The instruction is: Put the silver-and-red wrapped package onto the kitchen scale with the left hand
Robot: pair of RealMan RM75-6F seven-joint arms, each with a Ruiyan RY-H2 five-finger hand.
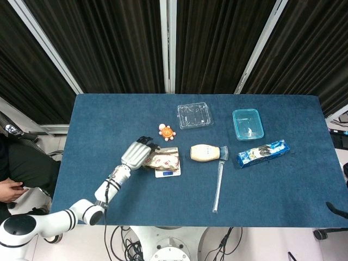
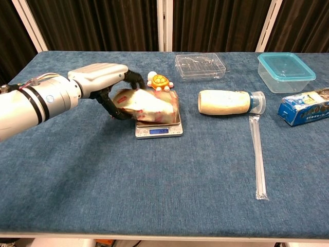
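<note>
The silver-and-red wrapped package (image 2: 149, 105) (image 1: 163, 160) lies across the platform of the small kitchen scale (image 2: 159, 131) (image 1: 169, 173), covering most of it. My left hand (image 2: 110, 85) (image 1: 137, 154) is at the package's left end, with its dark fingers (image 2: 117, 110) still curled around that end. The scale's blue display shows below the package. My right hand is partly in sight at the right edge of the head view.
An orange turtle toy (image 2: 160, 82) sits just behind the scale. To the right lie a cream bottle (image 2: 230, 102), a long clear wrapped straw (image 2: 256, 156) and a blue snack pack (image 2: 304, 108). A clear tray (image 2: 200, 65) and a teal-rimmed container (image 2: 285, 71) stand at the back.
</note>
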